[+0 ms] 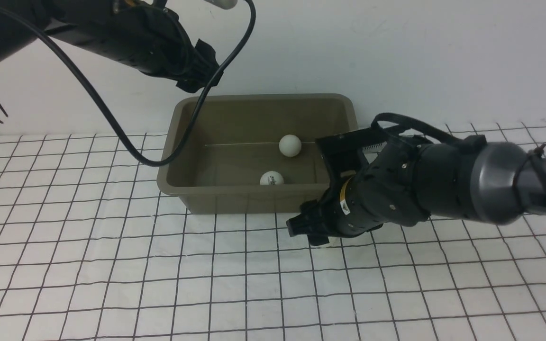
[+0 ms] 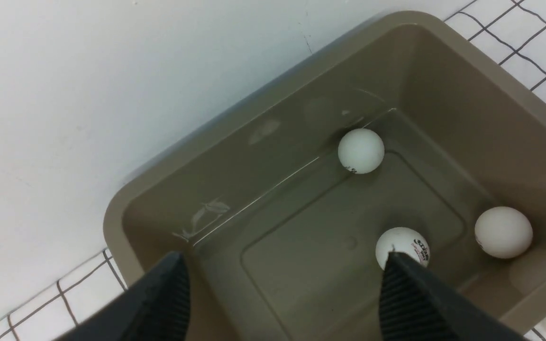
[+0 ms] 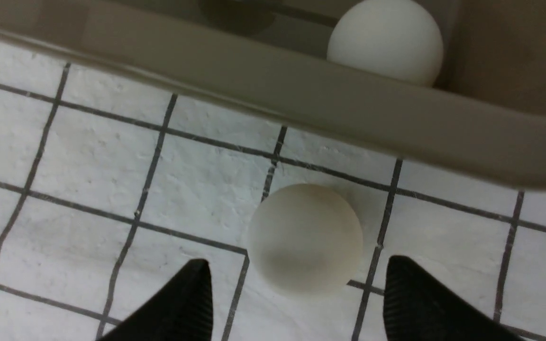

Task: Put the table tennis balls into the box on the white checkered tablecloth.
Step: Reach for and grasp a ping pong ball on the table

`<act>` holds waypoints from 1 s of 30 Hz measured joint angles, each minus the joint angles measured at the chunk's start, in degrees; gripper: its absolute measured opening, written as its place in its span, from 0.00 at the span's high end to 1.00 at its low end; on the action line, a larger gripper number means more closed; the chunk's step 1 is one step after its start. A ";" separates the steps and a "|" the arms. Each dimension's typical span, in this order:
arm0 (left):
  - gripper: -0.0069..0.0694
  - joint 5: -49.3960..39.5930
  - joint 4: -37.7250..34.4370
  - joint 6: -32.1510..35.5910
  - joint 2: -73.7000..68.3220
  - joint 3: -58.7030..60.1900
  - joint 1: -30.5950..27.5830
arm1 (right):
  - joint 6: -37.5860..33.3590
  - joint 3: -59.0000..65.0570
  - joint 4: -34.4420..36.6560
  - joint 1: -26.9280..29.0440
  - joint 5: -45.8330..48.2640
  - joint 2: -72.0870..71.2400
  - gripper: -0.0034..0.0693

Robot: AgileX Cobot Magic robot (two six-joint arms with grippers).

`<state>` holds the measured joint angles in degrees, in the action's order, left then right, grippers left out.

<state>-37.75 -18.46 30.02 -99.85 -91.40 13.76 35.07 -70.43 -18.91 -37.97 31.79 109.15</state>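
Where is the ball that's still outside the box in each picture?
Front view: right of centre, a white sliver of the ball peeking from under the right gripper.
Left wrist view: probably the pale piece cut off at the bottom right corner, outside the rim.
Right wrist view: near the middle, on the checkered cloth, between the open fingers.
Shared landmark: the olive-grey box.

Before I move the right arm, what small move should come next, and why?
I would probably lower the open right gripper a little, then close it: the ball on the cloth lies between its fingers, ungripped, outside the box.
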 joint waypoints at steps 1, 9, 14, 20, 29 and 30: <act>0.28 0.00 0.00 0.00 0.00 0.00 0.00 | 0.00 0.00 -0.24 0.00 -0.36 0.08 0.35; 0.28 -1.38 0.00 0.00 0.00 0.00 0.00 | 3.18 0.00 -4.23 0.00 -1.13 0.19 0.35; 0.28 -1.64 0.00 0.00 0.00 0.00 0.00 | 4.99 0.00 -6.20 0.00 -1.42 0.32 0.35; 0.28 -2.11 0.00 0.00 0.00 0.00 0.00 | 4.99 -0.02 -6.20 0.00 -1.55 1.11 0.35; 0.28 -2.49 0.00 0.00 0.00 0.00 0.00 | 4.99 -0.08 -5.89 0.00 -2.27 4.20 0.35; 0.28 -2.49 0.00 0.00 0.00 0.00 0.00 | 4.99 -0.08 -6.01 0.00 -2.44 4.43 0.35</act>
<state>-40.24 -18.46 30.02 -99.85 -91.40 13.76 40.05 -70.51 -24.91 -37.97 29.34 113.58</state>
